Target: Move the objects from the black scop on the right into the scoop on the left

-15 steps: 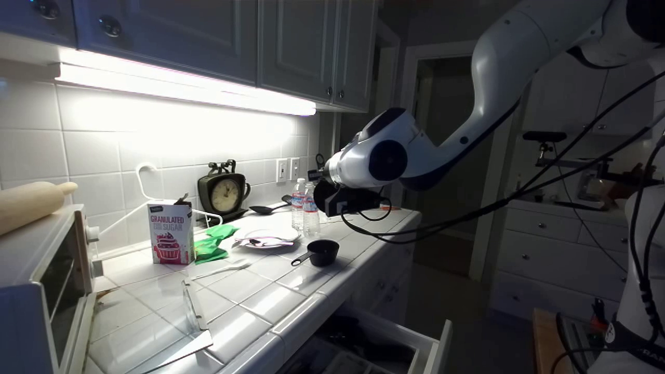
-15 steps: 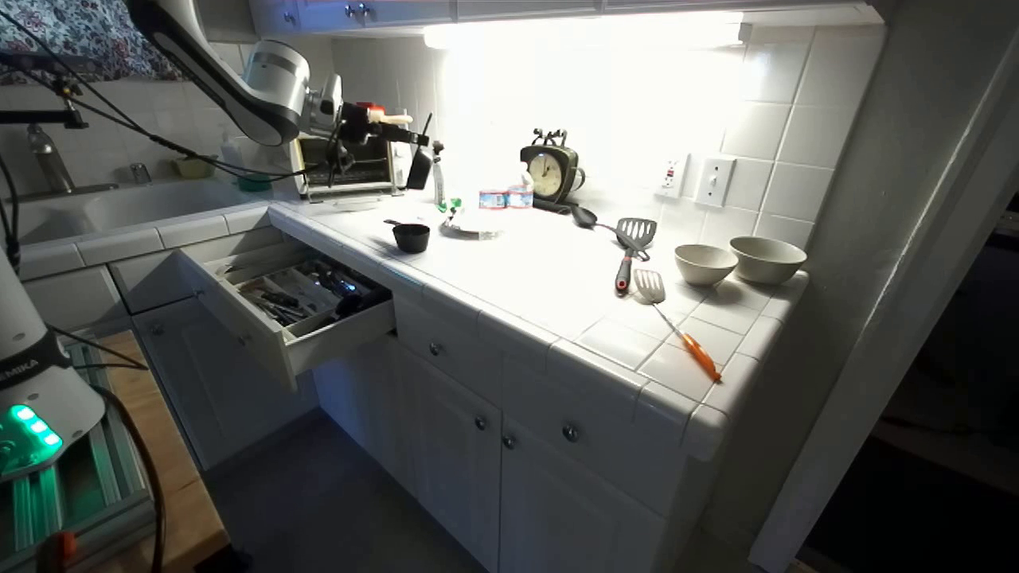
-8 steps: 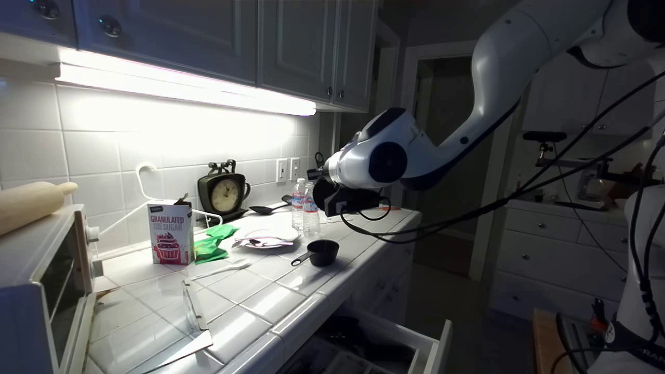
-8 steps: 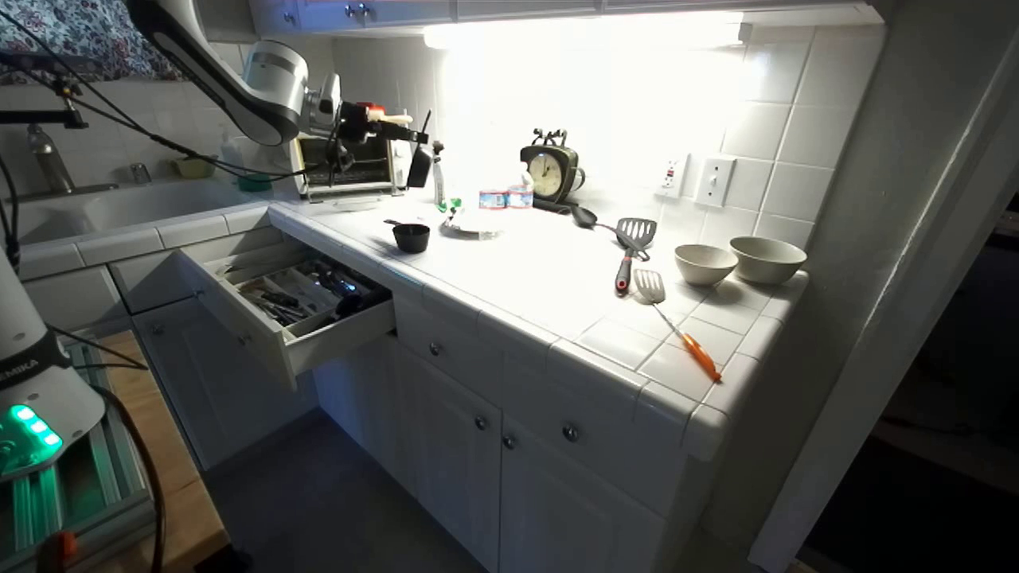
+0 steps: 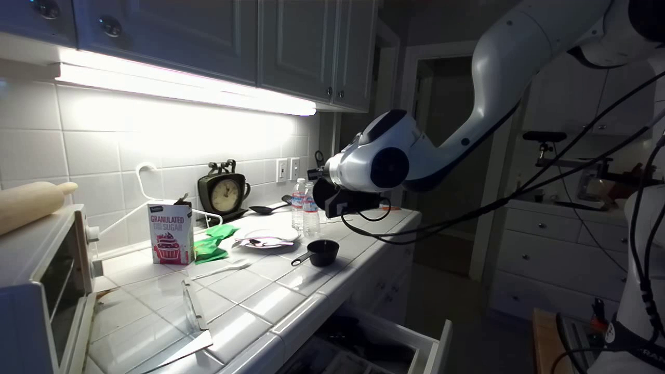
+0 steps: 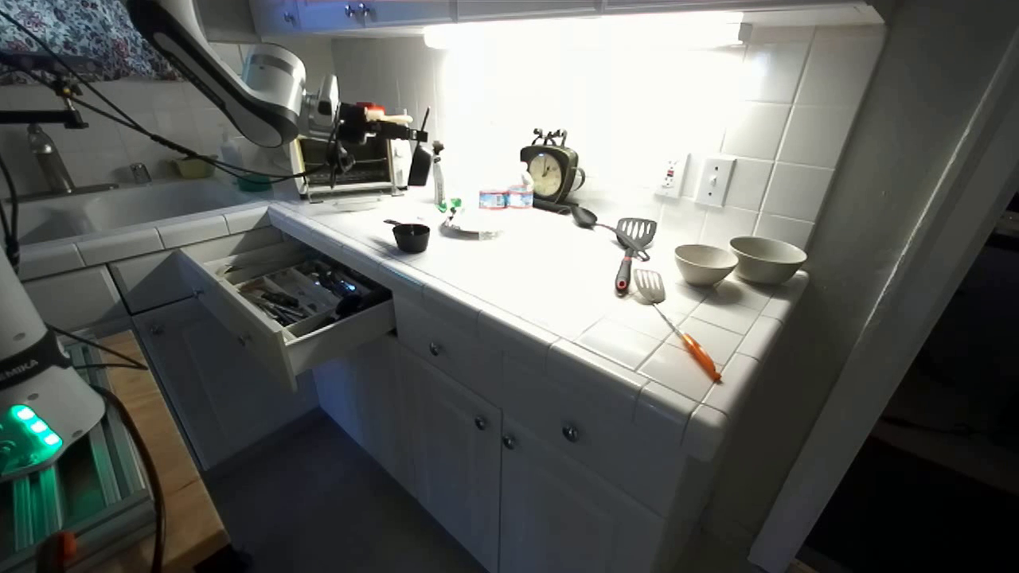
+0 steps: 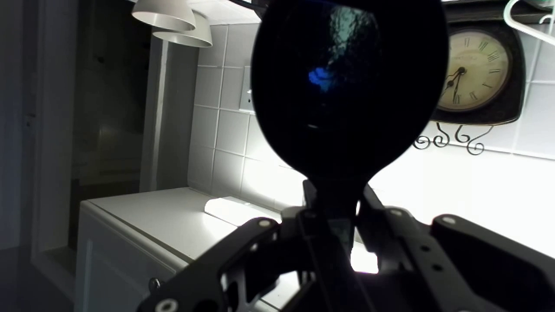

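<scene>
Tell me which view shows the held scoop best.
The wrist view: the held scoop looms large, clamped in the tool, though the picture's top edge crops it. In both exterior views it is far smaller, a dark shape hanging from the tool. No view settles whether it holds anything.

2 scoops (image 6: 412, 241), 2 bowls (image 6: 706, 274), 2 water btls (image 5: 311, 223), 2 spatulas (image 6: 700, 356); there's 1 ea: clk (image 5: 226, 195), sugar bx (image 5: 171, 234), rolling pin (image 5: 31, 205), hanger (image 5: 150, 199), toaster oven (image 5: 66, 283), open drwr (image 6: 338, 342).
</scene>
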### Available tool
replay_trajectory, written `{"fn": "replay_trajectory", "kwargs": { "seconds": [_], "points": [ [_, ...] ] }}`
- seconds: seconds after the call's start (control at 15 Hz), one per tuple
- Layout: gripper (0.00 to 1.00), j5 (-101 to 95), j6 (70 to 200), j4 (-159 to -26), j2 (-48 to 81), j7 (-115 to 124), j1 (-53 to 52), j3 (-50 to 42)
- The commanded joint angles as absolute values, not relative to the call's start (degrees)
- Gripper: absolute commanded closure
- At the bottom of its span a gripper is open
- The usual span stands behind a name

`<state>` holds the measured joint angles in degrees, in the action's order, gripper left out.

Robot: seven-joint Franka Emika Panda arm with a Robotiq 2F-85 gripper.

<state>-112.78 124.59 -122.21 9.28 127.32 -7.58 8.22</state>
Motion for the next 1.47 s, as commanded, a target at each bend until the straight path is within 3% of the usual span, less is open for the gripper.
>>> {"fn": "replay_trajectory", "kwargs": {
  "seconds": [0.0,1.4],
  "points": [
    [0.94,-115.85,122.56,-124.59,7.66,130.44,-7.67,8.67],
    [0.94,-118.58,119.21,-125.78,7.27,132.6,-7.96,9.41]
  ]
}}
